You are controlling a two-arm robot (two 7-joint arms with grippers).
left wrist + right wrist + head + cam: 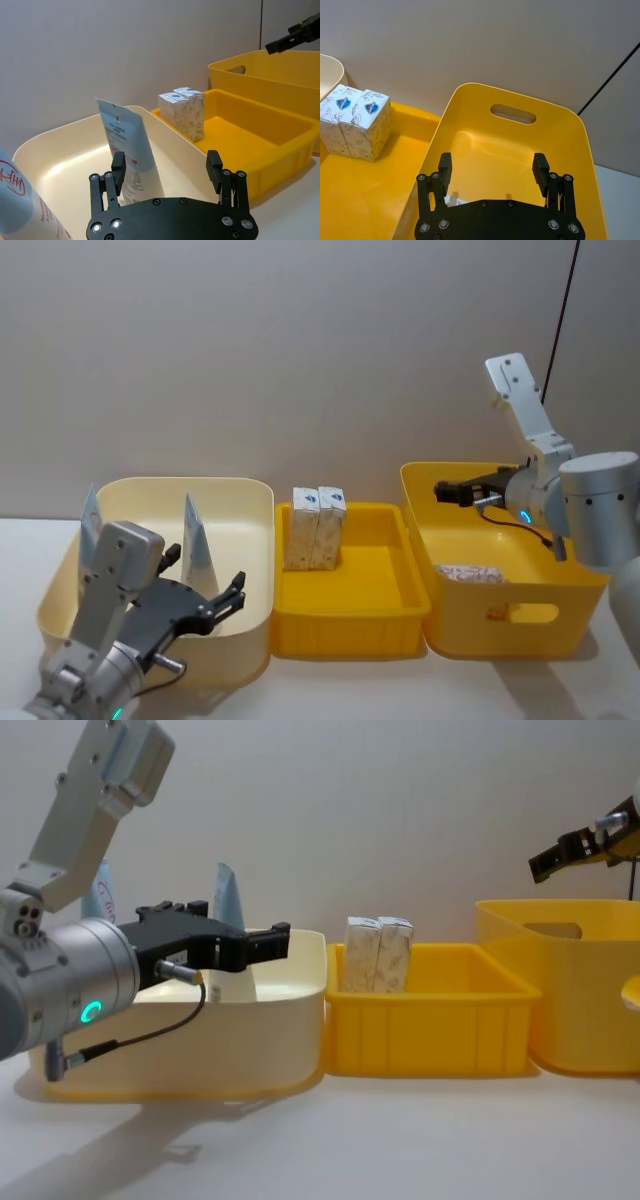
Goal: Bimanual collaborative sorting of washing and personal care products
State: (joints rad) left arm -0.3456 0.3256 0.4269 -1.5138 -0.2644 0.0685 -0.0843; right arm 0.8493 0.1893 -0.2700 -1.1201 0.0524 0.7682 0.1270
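My left gripper (236,594) hangs over the near right part of the cream bin (180,483), with the jaws released and nothing between them. My right gripper (447,490) is over the far part of the deep yellow bin (520,615) on the right, also spread open and empty.

Every product I can see is already inside a container. Two white tubes (197,532) stand in the cream bin on the left, one nearer its left wall (90,518). Two cream cartons (317,525) stand side by side, touching, at the far left of the low yellow tray (350,630) in the middle. One more carton (470,573) lies in the near part of the deep yellow bin.

I judge the sorting is still under way. I cannot tell whether the single carton belongs there or must join the other two.
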